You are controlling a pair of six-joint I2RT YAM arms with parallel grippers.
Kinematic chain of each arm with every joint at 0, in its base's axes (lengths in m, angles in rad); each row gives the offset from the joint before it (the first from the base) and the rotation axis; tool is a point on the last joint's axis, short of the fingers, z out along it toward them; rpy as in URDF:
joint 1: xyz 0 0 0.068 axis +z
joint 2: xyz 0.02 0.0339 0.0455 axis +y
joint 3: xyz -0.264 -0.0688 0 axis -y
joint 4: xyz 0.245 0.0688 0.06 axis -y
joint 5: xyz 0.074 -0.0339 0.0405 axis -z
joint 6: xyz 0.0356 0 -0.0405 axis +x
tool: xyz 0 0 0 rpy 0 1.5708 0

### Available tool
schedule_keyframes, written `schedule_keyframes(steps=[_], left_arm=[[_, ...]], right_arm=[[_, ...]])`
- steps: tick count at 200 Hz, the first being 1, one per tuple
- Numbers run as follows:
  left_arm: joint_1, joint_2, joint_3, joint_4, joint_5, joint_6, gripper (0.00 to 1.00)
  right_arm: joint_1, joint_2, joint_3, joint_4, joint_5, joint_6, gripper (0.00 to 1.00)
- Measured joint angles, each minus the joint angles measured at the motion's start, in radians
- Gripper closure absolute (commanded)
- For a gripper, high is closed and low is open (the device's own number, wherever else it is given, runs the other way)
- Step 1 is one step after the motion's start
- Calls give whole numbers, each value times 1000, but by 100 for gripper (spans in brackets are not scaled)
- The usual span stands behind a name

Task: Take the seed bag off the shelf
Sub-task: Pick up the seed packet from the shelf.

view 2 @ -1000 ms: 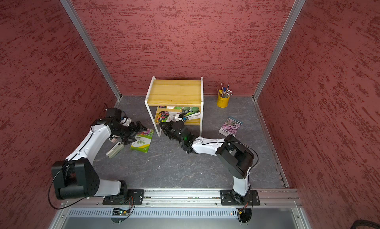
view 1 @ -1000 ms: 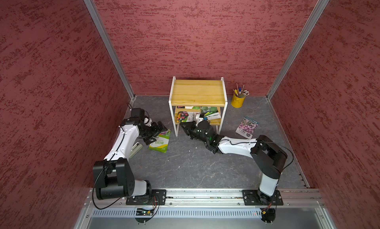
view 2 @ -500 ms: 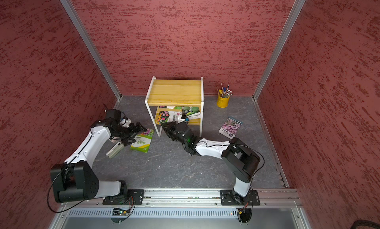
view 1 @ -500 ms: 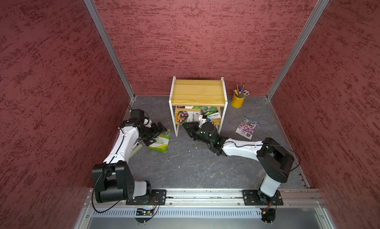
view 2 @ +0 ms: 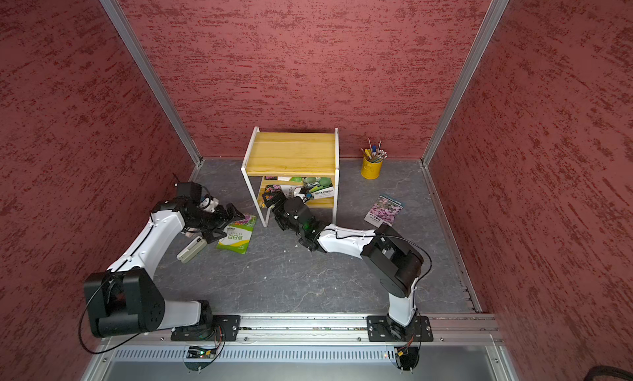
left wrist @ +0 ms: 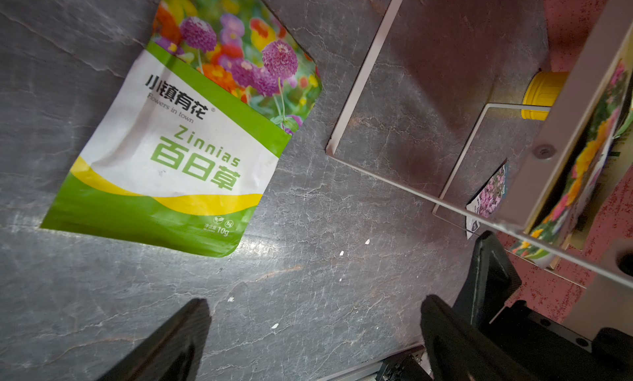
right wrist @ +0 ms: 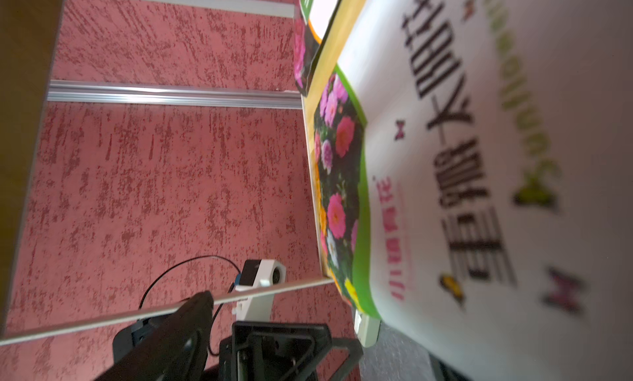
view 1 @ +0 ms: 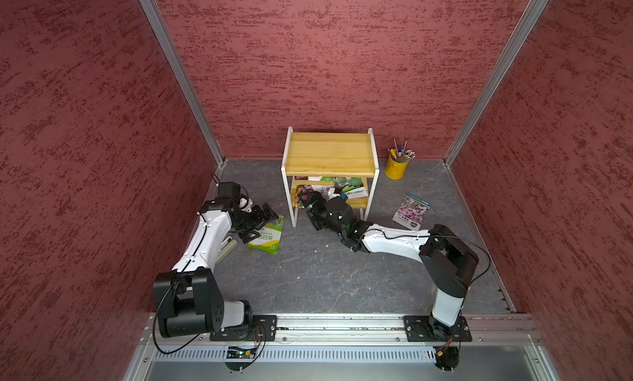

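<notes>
The shelf (view 1: 330,153) (view 2: 291,153) stands against the back wall. Several seed bags lie on its lower board; a white one with pink flowers (view 1: 308,191) (right wrist: 479,156) lies at the front left. My right gripper (view 1: 310,206) (view 2: 274,206) is at that front left corner, open. In the right wrist view one finger (right wrist: 185,324) shows and the bag covers the other side. My left gripper (view 1: 263,221) (left wrist: 315,314) hangs open over the floor, left of the shelf, holding nothing.
A green Zinnias bag (view 1: 267,235) (left wrist: 178,150) lies on the floor under the left gripper. A purple-flower bag (view 1: 411,213) lies on the floor right of the shelf. A yellow pencil cup (view 1: 396,165) stands at the back. A white stapler-like thing (view 1: 226,251) lies by the left arm.
My right gripper's jaws have gone from shut to open at the shelf's lower tier. The left arm has hardly moved.
</notes>
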Motion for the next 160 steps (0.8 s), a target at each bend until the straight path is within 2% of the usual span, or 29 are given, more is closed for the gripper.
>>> schedule_keyframes(steps=[48, 90, 160], left_arm=[[0, 27, 0, 0, 0, 4, 0], [1, 32, 0, 2, 1, 5, 0], [3, 34, 0, 15, 5, 3, 0]], right_arm=[[-18, 45, 34, -91, 67, 25, 2], [-22, 39, 35, -117, 92, 35, 8], [-23, -32, -58, -97, 90, 41, 12]])
